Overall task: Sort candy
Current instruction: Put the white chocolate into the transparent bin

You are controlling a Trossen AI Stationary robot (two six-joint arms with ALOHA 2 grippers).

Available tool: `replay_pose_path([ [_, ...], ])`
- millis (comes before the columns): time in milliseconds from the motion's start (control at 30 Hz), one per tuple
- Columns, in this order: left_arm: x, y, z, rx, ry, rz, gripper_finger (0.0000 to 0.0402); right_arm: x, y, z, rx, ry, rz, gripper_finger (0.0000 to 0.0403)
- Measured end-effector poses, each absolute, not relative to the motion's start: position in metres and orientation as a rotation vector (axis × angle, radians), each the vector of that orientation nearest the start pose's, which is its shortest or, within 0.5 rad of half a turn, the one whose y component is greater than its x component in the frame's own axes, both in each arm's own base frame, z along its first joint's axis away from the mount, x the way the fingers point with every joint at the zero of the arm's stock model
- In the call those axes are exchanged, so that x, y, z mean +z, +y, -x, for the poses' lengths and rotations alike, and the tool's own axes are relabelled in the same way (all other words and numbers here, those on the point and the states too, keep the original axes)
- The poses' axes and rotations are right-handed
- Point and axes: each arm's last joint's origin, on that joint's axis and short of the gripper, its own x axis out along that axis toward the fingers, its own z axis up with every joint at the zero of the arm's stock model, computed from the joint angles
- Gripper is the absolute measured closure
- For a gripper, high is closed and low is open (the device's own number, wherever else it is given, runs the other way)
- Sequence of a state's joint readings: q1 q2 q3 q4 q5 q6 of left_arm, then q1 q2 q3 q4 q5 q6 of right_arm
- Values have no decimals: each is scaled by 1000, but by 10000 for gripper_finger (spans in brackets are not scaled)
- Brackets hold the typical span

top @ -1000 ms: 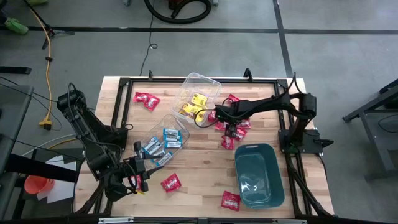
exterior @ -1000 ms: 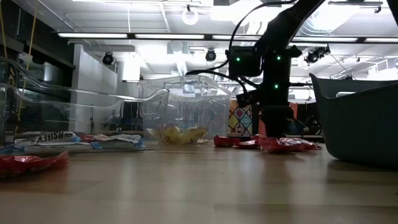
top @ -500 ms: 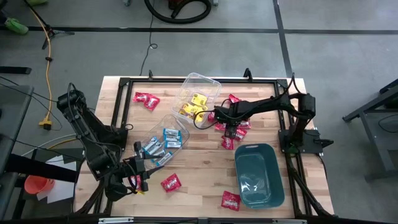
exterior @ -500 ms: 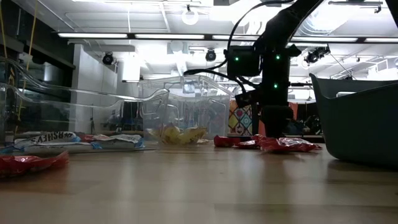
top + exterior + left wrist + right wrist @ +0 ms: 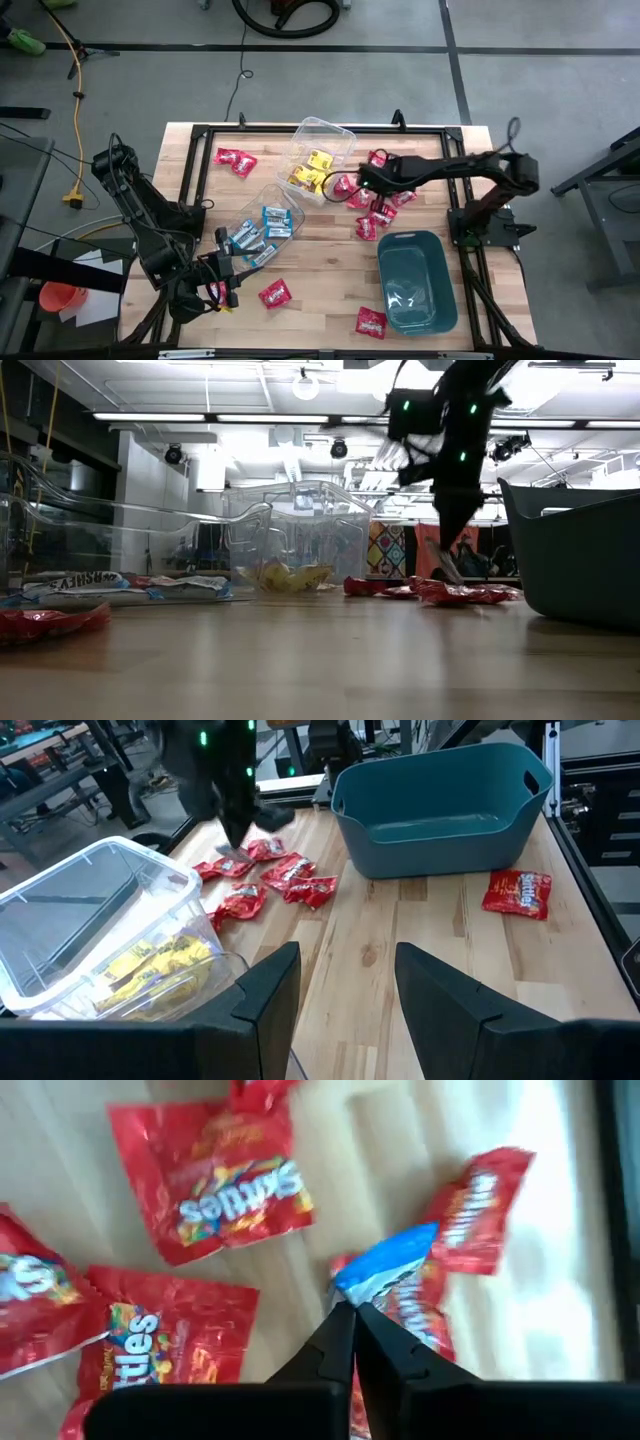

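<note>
Shut right gripper (image 5: 352,1312) above the cluster of flat red wrapped candy packets (image 5: 235,1185) near the middle of the pale wooden table (image 5: 320,300), between the upright clear plastic tub (image 5: 325,125) and the teal plastic bin (image 5: 425,262). Pinched between its fingertips: the edge of one light blue-and-white wrapped packet (image 5: 385,1260), whose print cannot be read and whose far end merges with the red wrappers beneath. Cannot tell whether that packet is lifted clear of them or touching. In the low view, only a dark smeared shape for this claw, its tips lost against the room behind.

Parked at the table's near left corner: left gripper (image 5: 347,960), fingers apart, nothing between them.

Heaped in the upright tub: yellow wrapped packets (image 5: 318,160), too small to count. More blue-and-white packets (image 5: 268,222) lying inside a second clear tub (image 5: 285,196); its outline hard to trace through the plastic. Single red packets scattered elsewhere on the wood, one just beside the bin's near corner. Bin contents unclear from above, glare only.
</note>
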State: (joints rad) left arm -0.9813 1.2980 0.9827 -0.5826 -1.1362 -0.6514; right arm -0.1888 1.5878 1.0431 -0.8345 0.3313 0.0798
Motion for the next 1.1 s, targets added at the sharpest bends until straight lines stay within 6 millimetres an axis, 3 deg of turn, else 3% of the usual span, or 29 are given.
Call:
replay_pose_path([
  [300, 276, -193, -161, 273, 359, -143, 247, 252, -42, -261, -506, 1091, 45, 402],
  [567, 277, -193, -161, 279, 353, -143, 247, 273, -1, -284, -295, 777, 28, 403],
  [867, 277, -193, -161, 293, 339, -147, 247, 261, 67, -331, 23, 494, 78, 403],
  [967, 278, -192, -161, 314, 321, -153, 247, 250, 75, -353, 50, 361, 133, 403],
  [1100, 278, -192, -161, 314, 321, -182, 247, 233, 69, -381, 60, 180, 148, 403],
])
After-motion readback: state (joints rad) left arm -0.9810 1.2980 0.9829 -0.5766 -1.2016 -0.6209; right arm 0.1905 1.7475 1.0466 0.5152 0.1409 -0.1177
